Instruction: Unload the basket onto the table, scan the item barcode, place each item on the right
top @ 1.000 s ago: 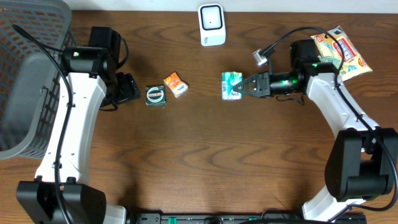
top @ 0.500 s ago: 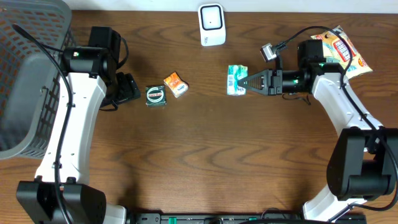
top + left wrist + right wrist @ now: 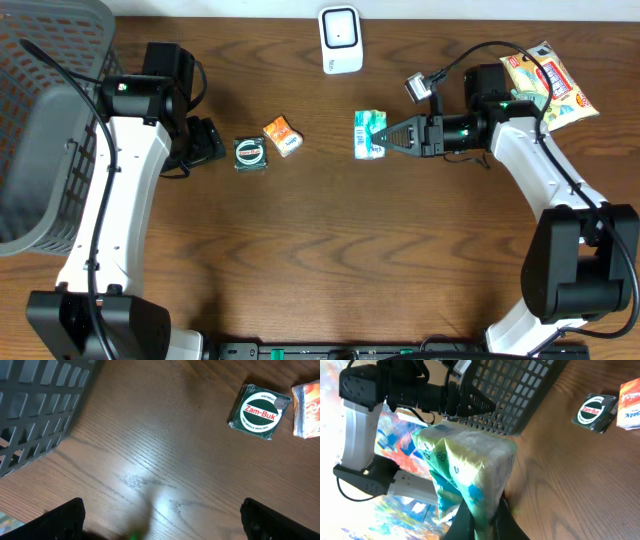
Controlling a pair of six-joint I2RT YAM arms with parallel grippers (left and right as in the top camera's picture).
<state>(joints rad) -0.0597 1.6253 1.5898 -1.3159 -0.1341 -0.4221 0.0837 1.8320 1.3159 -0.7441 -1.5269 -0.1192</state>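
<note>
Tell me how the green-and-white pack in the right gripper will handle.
The pack probably squashes easily: its film wrap puckers where the right gripper pinches it. Likely light, since a narrow pinch at one edge holds it up. The glossy film looks slippery, so it may twist in the grip.

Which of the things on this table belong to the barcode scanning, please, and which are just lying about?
In the job: green packet, held in the right claw; white scanner.
Lying about: Zam-Buk tin; orange packet; snack bag; grey basket.
</note>
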